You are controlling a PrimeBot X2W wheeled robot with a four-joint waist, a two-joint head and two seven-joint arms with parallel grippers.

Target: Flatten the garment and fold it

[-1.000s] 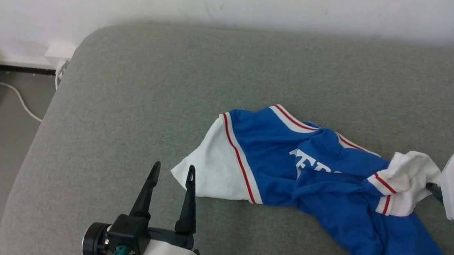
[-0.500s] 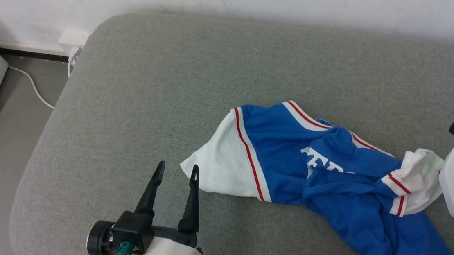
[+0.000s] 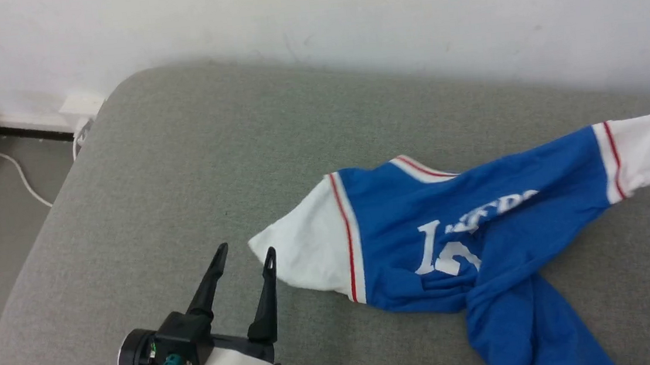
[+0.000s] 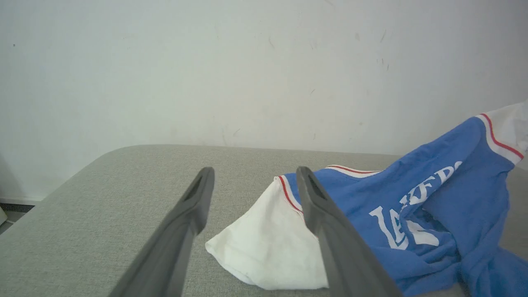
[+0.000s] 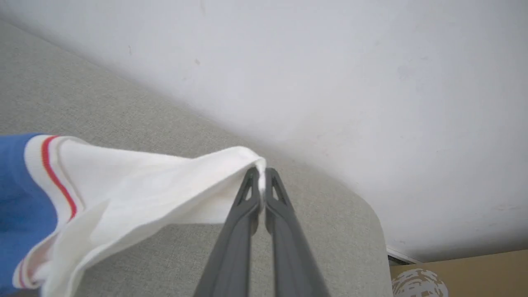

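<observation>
The royal-blue garment (image 3: 457,218) with white lettering lies crumpled on the grey couch cushion (image 3: 193,158). One white sleeve (image 3: 307,249) rests flat, pointing toward my left gripper (image 3: 246,254), which stands open just left of that sleeve's tip with nothing between its fingers. In the left wrist view the sleeve (image 4: 272,247) lies between and beyond the spread fingers. The other white sleeve (image 3: 646,151) is lifted and stretched off to the right. My right gripper (image 5: 260,175) is shut on that sleeve's hem (image 5: 165,185), holding it above the cushion.
A white wall (image 3: 345,10) runs along the cushion's far edge. Left of the cushion, floor with a white cable (image 3: 18,174) and a wall outlet (image 3: 80,104). A tan box (image 5: 466,274) sits past the cushion's right end.
The right gripper has lifted the white sleeve up and to the right, out of the head view, stretching the shirt and baring more lettering. The head camera shifted. The left gripper stays open.
</observation>
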